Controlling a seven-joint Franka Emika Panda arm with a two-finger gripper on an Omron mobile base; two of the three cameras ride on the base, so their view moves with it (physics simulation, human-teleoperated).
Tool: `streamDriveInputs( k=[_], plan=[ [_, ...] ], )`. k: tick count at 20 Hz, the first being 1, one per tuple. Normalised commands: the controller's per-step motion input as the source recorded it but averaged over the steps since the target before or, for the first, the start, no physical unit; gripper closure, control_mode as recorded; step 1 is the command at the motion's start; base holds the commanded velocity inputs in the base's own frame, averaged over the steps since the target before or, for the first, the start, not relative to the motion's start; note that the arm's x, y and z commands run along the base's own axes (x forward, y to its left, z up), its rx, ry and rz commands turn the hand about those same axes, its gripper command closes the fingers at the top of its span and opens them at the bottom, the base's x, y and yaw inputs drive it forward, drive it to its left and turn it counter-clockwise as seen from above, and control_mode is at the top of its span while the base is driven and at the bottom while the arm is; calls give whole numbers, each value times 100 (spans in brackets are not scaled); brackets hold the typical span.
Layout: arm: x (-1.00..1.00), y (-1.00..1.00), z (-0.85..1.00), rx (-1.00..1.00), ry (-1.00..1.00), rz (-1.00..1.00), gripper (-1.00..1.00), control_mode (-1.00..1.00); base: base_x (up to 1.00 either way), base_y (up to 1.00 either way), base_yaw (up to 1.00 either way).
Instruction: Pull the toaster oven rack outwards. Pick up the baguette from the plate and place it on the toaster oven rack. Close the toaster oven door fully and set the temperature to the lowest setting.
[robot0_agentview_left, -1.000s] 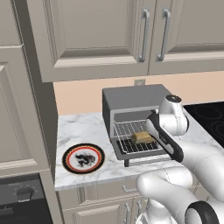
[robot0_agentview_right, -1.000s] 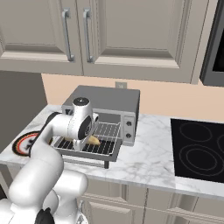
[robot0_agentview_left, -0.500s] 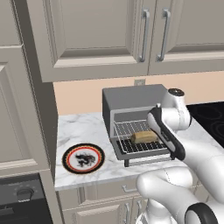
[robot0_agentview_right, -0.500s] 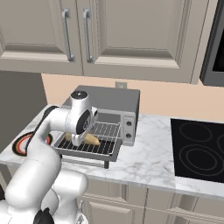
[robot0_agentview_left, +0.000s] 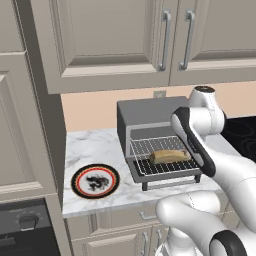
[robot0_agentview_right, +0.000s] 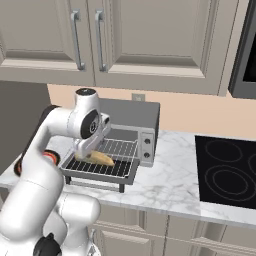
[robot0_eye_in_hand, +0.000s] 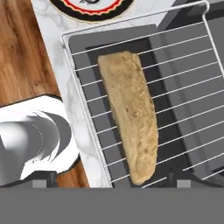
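**Baguette on the pulled-out rack, gripper above it**

Grey-veined white marble counter (robot0_agentview_left: 102, 145) runs beneath beige cabinets, with a black cooktop (robot0_agentview_right: 227, 172) at one end. On it stand one boxy dark grey metal toaster oven (robot0_agentview_left: 145, 112), one round plate with a black design on a white centre, an orange-red band and a black rim (robot0_agentview_left: 95, 181), and one short tan-brown baguette (robot0_agentview_left: 169, 156). The oven's silver side panel carries two small round knobs (robot0_agentview_right: 147, 147).

The flat silver wire toaster oven rack (robot0_eye_in_hand: 188, 87) is drawn out over the lowered dark grey toaster oven door (robot0_agentview_right: 97, 175), and the baguette lies flat across its bars, lengthwise along the front part of the rack. The plate sits on the counter beside the oven, well apart from the bread.

From the left base view the white arm covers the oven's right side and its knobs; from the right base view the arm hides most of the plate, leaving a sliver of red band. In the hand view the plate is cut off by the top edge, and the rack runs out of frame on the right.

The two-finger gripper (robot0_agentview_right: 84, 150) hangs just above the baguette; its fingertips are barely visible, but the jaws are spread wide, gripping nothing, and the bread lies free between and below them.
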Motion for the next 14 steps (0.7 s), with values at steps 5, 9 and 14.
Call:
streamDriveInputs(
  k=[5, 9, 14],
  plan=[
    [-57, 0, 14, 0, 20, -29, -100, -100, 0, 0, 0],
    [-69, 0, 0, 3, 9, -53, -100, -100, 0, 0, 0],
    [-66, 0, -24, 0, 0, -63, -100, -100, 0, 0, 0]
  ],
)
